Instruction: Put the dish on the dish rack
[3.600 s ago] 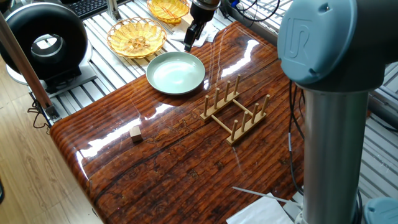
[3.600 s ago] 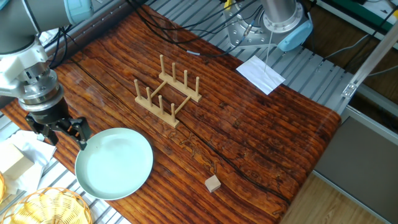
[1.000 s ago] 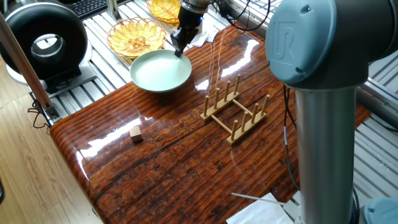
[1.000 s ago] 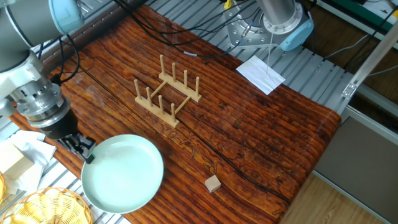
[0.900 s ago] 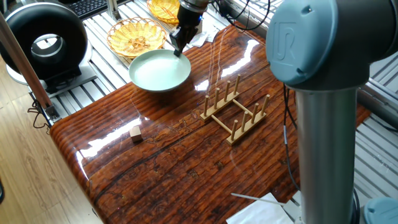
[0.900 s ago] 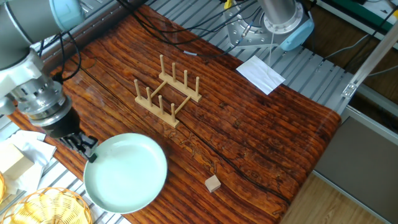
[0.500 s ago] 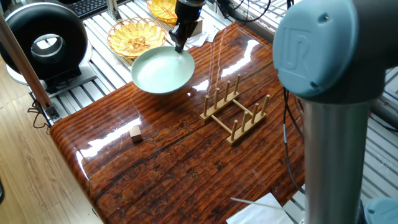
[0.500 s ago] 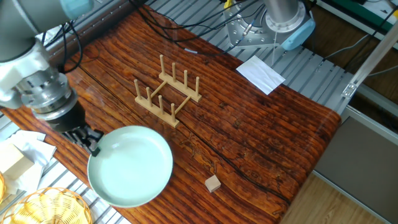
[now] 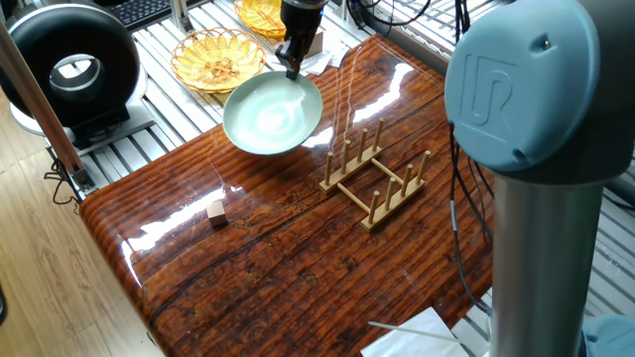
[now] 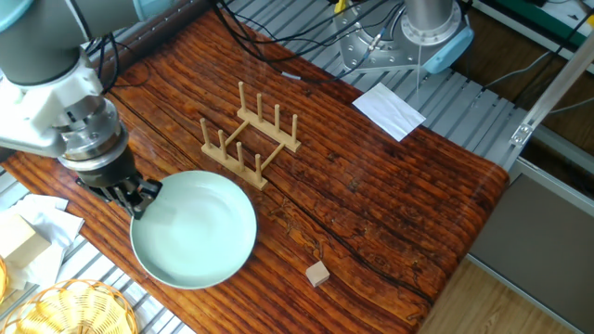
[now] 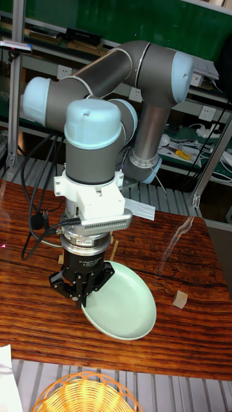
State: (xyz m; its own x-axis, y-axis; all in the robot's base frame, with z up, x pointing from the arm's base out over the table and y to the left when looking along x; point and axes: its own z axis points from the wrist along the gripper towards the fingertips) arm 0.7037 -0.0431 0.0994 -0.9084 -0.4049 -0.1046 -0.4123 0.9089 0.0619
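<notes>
The pale mint-green dish hangs tilted above the table, held by its rim. My gripper is shut on that rim edge. The light-wood dish rack with upright pegs stands on the wooden table, to the right of the dish in one fixed view, a short gap away. In the tall fixed view only a bit of the rack shows behind the gripper.
A small wooden cube lies near the table's edge. Yellow wicker baskets sit off the table beside the dish. White paper lies at the far corner. A black round device stands at the left.
The dish has been lifted off the table by its rim and carried toward the rack, now tilted in the air. Rack and cube have not moved.
</notes>
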